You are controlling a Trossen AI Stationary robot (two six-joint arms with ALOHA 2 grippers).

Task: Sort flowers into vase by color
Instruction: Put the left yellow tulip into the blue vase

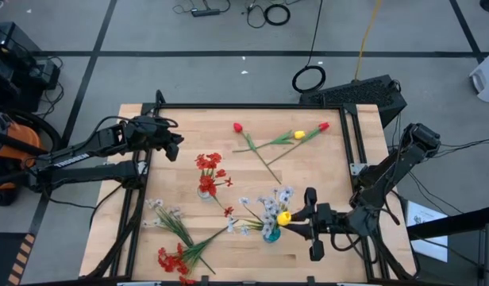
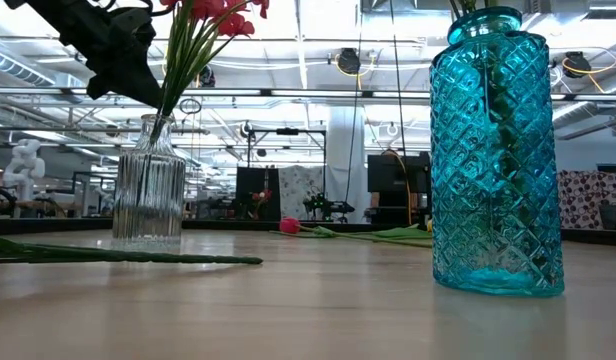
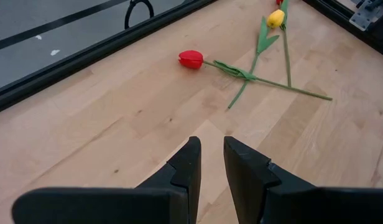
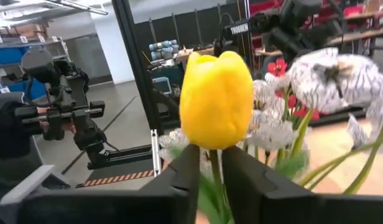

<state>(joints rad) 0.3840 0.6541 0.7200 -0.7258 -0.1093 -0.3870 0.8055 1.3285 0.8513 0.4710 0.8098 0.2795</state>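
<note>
A yellow tulip stands right over my right gripper, its stem in the narrow gap of the open fingers. In the high view that gripper reaches level from the table's right side beside the blue vase, which holds white blossoms. Green stems show inside the blue vase. A clear vase holds red flowers. My left gripper hangs nearly closed over the table's far left, holding nothing. My right gripper has the yellow tulip's stem just under the head between its two fingers, which lie level from the table's right, across the upright stem. A gap shows beside the stem on one side. Whether the other finger touches it I cannot tell.
Two red tulips and a yellow one lie crossed at the far middle. White sprays and red sprays lie at the near left. A black frame rims the table.
</note>
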